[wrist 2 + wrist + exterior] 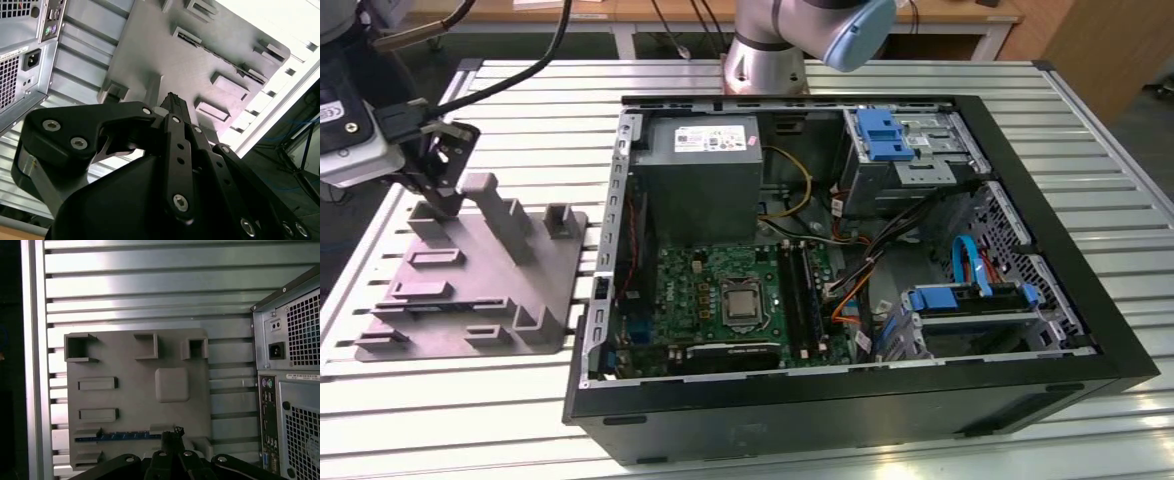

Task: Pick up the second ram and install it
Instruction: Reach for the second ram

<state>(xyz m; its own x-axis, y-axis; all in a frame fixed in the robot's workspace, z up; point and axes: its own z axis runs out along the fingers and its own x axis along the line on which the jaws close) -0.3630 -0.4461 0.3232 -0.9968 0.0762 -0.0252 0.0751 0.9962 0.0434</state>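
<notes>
The second ram (117,436) is a thin dark stick with a bluish edge. It stands on edge in a slot of the grey fixture plate (130,400). In the first wrist view my gripper (173,432) has its fingertips pressed together beside one end of the stick. I cannot tell whether they touch it. In the exterior view the gripper (435,200) hangs over the fixture plate (467,290) on the exterior view's left, apart from the open computer case (854,250). The fingers (174,102) look shut with nothing between them.
Inside the case lies the green board (720,290) with long black slots (798,290) beside the processor. The fixture carries tall posts (491,205) at its far end. The case's rear panel (290,390) stands close to the fixture. The arm's base (767,50) is behind the case.
</notes>
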